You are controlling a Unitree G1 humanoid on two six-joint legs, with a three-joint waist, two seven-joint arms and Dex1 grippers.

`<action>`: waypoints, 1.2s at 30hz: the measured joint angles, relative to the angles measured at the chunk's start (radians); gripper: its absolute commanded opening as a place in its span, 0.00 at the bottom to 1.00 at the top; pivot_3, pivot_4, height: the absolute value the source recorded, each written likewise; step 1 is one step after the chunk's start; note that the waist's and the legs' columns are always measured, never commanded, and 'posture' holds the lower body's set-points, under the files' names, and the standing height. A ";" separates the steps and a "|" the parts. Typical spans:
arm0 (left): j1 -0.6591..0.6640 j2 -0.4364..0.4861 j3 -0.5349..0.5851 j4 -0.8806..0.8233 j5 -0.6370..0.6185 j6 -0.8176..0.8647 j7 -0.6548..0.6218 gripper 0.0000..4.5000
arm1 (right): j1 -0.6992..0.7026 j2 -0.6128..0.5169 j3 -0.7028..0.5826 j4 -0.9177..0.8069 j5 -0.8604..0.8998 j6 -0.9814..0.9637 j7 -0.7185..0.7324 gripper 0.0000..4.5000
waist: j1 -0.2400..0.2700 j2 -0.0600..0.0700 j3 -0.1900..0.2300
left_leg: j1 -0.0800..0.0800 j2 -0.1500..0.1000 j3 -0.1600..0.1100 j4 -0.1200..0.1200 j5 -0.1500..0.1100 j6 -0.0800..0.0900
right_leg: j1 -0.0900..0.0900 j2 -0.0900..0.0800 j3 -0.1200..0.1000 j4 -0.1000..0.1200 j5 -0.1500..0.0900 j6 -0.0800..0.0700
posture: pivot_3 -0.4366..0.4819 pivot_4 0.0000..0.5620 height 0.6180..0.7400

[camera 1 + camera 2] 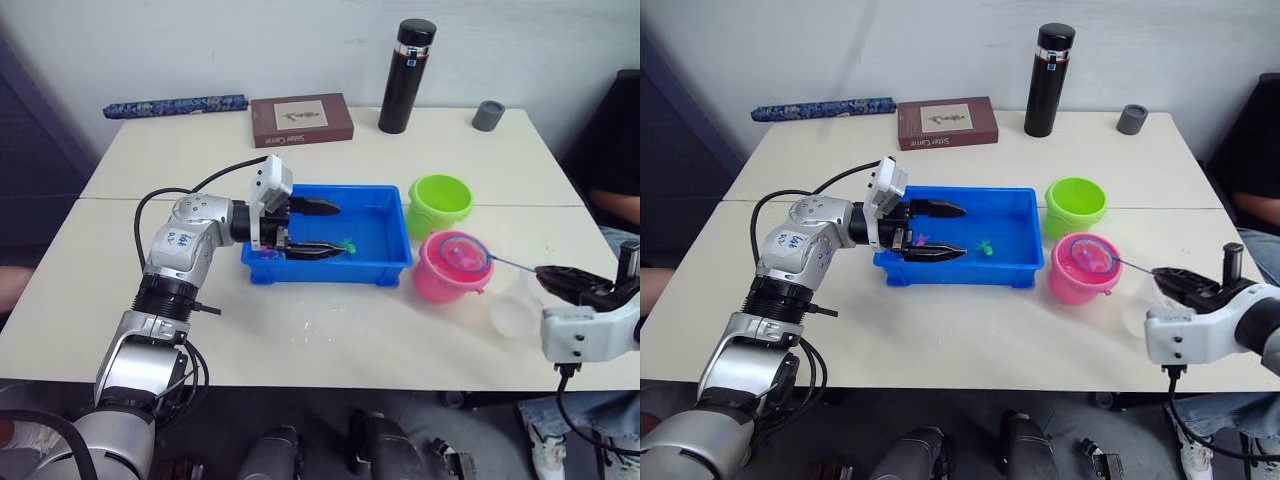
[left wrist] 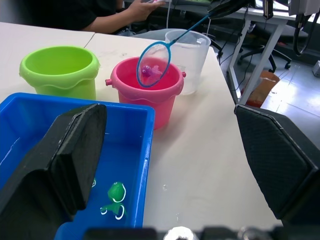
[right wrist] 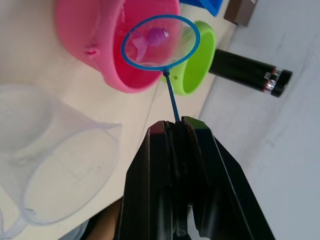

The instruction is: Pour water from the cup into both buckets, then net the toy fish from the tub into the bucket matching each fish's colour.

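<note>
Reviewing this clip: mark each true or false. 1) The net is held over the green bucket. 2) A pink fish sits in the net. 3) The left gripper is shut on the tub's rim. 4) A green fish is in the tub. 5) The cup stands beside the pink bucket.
1) False: the net, held by the right gripper, hangs over the pink bucket, not the green bucket.
2) True: a pink fish lies in it.
3) False: the left gripper is open, its fingers inside the tub.
4) True: green fish.
5) True: cup.
</note>
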 measured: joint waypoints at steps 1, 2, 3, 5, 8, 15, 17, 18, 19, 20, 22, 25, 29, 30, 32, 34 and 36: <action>-0.002 -0.001 0.000 0.001 0.001 -0.001 0.000 0.98 | -0.018 -0.004 -0.015 0.016 -0.004 0.000 -0.003 0.00 | 0.000 0.000 0.000 | 0.000 0.000 0.000 0.000 0.000 0.000 | 0.000 0.000 0.000 0.000 0.000 0.000 | 0.48 0.27 1.00; -0.004 -0.001 0.000 0.002 0.003 -0.002 0.000 0.98 | -0.022 -0.008 -0.023 0.024 -0.004 -0.005 0.000 0.00 | 0.000 0.000 0.000 | 0.000 0.001 0.000 0.000 0.000 0.000 | 0.000 0.001 0.000 0.000 0.000 0.000 | 0.48 0.27 1.00; -0.005 -0.001 0.001 0.002 0.003 -0.005 0.000 0.98 | -0.019 -0.008 -0.020 0.024 -0.004 -0.018 0.004 0.00 | 0.000 0.000 0.000 | 0.000 0.001 -0.001 0.000 0.000 0.000 | 0.000 0.001 0.000 0.000 0.000 0.000 | 0.48 0.27 1.00; -0.006 -0.002 0.001 0.007 0.006 -0.009 0.000 0.98 | -0.018 0.003 -0.012 0.024 -0.004 -0.027 0.011 0.00 | 0.000 0.000 0.000 | 0.000 0.001 -0.001 -0.001 0.000 -0.001 | 0.000 0.001 0.000 0.000 0.000 0.000 | 0.48 0.27 1.00; -0.007 -0.002 0.001 0.027 0.011 -0.011 0.001 0.98 | -0.023 0.008 -0.012 0.029 0.011 -0.023 0.019 0.00 | 0.000 0.000 0.000 | 0.000 0.000 0.000 0.000 0.000 -0.001 | 0.000 0.001 0.000 0.000 0.000 0.000 | 0.48 0.27 1.00; -0.003 0.021 0.002 0.039 0.035 -0.023 0.001 0.98 | -0.171 0.116 0.054 -0.036 0.204 0.209 0.034 0.00 | -0.005 0.000 0.000 | 0.001 0.001 -0.001 0.000 0.000 -0.001 | 0.000 0.000 0.000 0.001 0.000 0.000 | 0.48 0.27 1.00; 0.008 0.066 0.007 0.052 0.049 -0.021 0.009 0.98 | -0.323 0.164 0.141 -0.080 0.333 0.399 0.027 0.00 | -0.019 0.000 0.000 | 0.002 0.002 0.000 0.000 0.001 -0.002 | 0.000 0.000 0.000 0.001 0.000 -0.002 | 0.48 0.27 1.00; 0.016 0.088 0.016 0.053 0.054 -0.020 0.012 0.98 | -0.376 0.174 0.187 -0.099 0.386 0.479 0.027 0.00 | -0.022 0.001 0.000 | 0.002 0.002 -0.001 -0.001 0.001 -0.002 | -0.001 0.000 0.000 0.000 0.000 -0.003 | 0.48 0.27 1.00; 0.026 0.108 0.029 0.053 0.058 -0.019 0.015 0.98 | -0.418 0.185 0.228 -0.111 0.425 0.546 0.028 0.00 | -0.022 0.000 0.000 | 0.002 0.003 -0.002 -0.001 0.001 -0.003 | -0.001 0.001 -0.001 0.001 0.000 -0.003 | 0.48 0.27 1.00; 0.042 0.131 0.040 0.052 0.060 -0.015 0.023 0.98 | -0.456 0.192 0.269 -0.119 0.457 0.606 0.028 0.00 | -0.022 0.000 0.000 | 0.002 0.003 -0.003 -0.001 0.001 -0.004 | -0.001 0.001 -0.002 0.001 -0.001 -0.004 | 0.48 0.27 1.00; 0.091 0.186 0.067 0.031 0.067 0.003 0.036 0.98 | -0.557 0.231 0.371 -0.108 0.501 0.712 0.022 0.00 | -0.022 0.000 0.000 | 0.001 0.003 -0.003 -0.002 0.001 -0.004 | -0.001 0.001 -0.002 0.002 -0.001 -0.004 | 0.48 0.27 1.00; 0.173 0.262 0.101 -0.022 0.073 0.028 0.067 0.98 | -0.706 0.315 0.532 -0.051 0.530 0.809 0.005 0.00 | -0.029 0.000 0.000 | 0.001 0.002 -0.002 -0.002 0.001 -0.004 | -0.002 0.000 -0.001 0.003 -0.001 -0.004 | 0.48 0.27 1.00; 0.265 0.349 0.161 -0.124 0.075 0.086 0.124 0.98 | -0.804 0.408 0.701 0.048 0.545 0.884 -0.002 0.00 | -0.012 0.000 0.000 | -0.002 0.002 -0.004 -0.002 0.001 -0.004 | -0.003 0.000 -0.002 0.002 -0.001 -0.004 | 0.48 0.27 1.00; 0.284 0.366 0.173 -0.149 0.073 0.103 0.133 0.98 | -0.824 0.433 0.727 0.072 0.551 0.895 -0.004 0.00 | -0.010 0.000 0.000 | -0.002 0.001 -0.004 -0.002 0.001 -0.003 | -0.003 0.000 -0.001 0.002 -0.001 -0.004 | 0.48 0.27 1.00; 0.331 0.394 0.200 -0.213 0.067 0.139 0.152 0.98 | -0.867 0.482 0.785 0.128 0.552 0.908 -0.007 0.00 | -0.006 0.000 0.000 | -0.002 0.001 -0.004 -0.001 0.001 -0.003 | -0.003 -0.001 -0.001 0.002 -0.001 -0.004 | 0.48 0.27 1.00; 0.366 0.407 0.222 -0.255 0.062 0.167 0.163 0.98 | -0.892 0.509 0.825 0.174 0.549 0.906 -0.014 0.00 | -0.002 0.000 0.000 | -0.002 0.001 -0.004 -0.001 0.001 -0.003 | -0.003 -0.001 -0.001 0.002 -0.001 -0.004 | 0.48 0.27 1.00; 0.396 0.414 0.240 -0.297 0.050 0.197 0.177 0.98 | -0.921 0.523 0.860 0.236 0.530 0.895 -0.023 0.00 | -0.003 0.000 0.000 | -0.002 0.001 -0.004 -0.001 0.001 -0.003 | -0.003 -0.001 -0.001 0.002 -0.001 -0.004 | 0.48 0.27 1.00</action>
